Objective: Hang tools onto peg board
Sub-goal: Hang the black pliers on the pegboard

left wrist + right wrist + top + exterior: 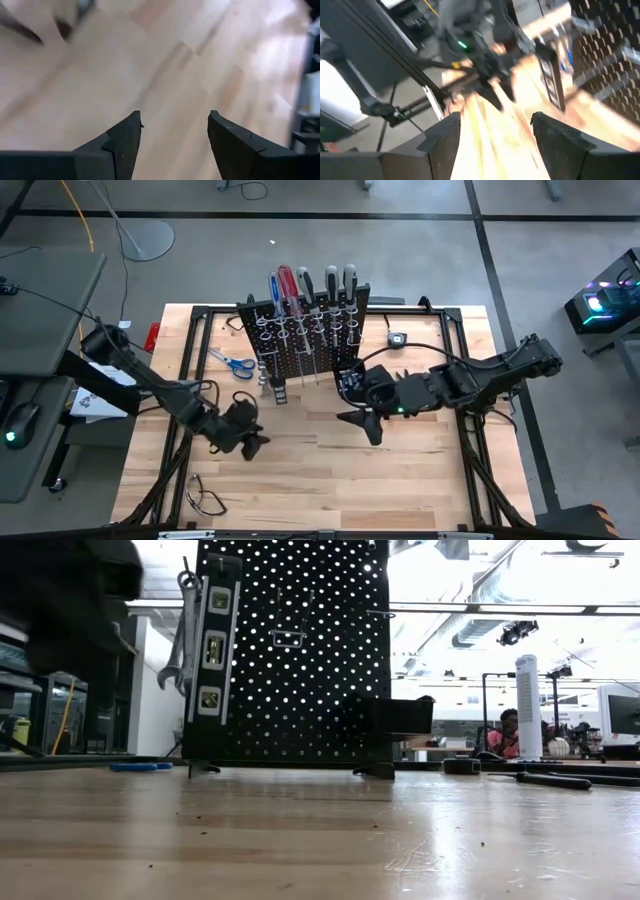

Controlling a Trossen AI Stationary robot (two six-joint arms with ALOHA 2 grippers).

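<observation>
The black peg board (305, 330) stands upright at the table's far middle. Screwdrivers with blue, red and grey-black handles (300, 283) stick up along its top. In the low view a silver wrench (180, 640) hangs at the peg board's (300, 650) left edge. Blue-handled scissors (232, 362) lie flat on the table left of the board. My left gripper (250, 442) (172, 115) is open over bare wood in front of the board, nothing between its fingers. My right gripper (368, 425) (495, 116) hovers open to the board's near right, also empty.
Clear safety glasses (205, 498) lie near the front left corner. A small black box (397, 338) sits right of the board. In the low view a long dark tool (555, 780) lies at the right. A person sits in the room beyond (505, 730).
</observation>
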